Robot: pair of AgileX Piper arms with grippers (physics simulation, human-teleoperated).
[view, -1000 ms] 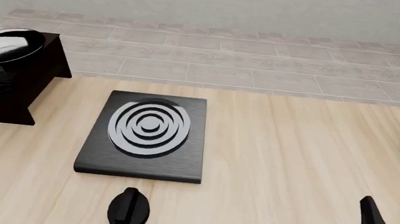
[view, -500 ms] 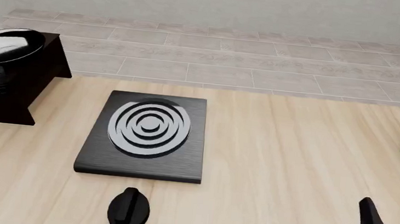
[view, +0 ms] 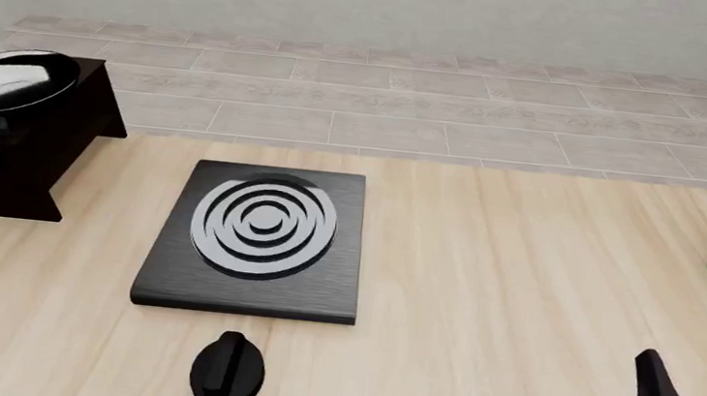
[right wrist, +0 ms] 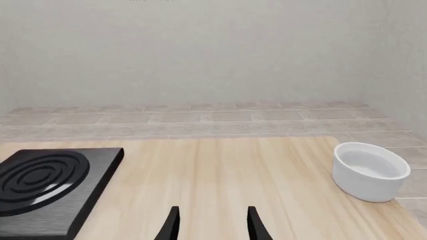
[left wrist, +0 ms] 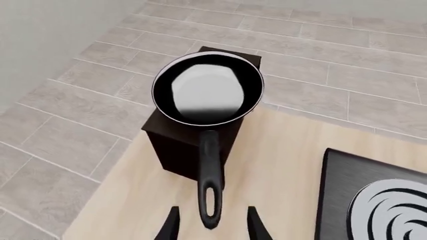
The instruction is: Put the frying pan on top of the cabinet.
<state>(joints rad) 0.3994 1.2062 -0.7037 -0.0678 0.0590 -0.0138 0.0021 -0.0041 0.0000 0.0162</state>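
The cabinet is seen just ahead of the left gripper, partly cut off at the front view's edge. The frying pan is set on its top, the handle overhanging between the parted, empty fingers. The right gripper is spread, holding nothing.

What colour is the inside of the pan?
Pale grey-white and shiny, with a black rim around it. The pan shows best in the left wrist view.
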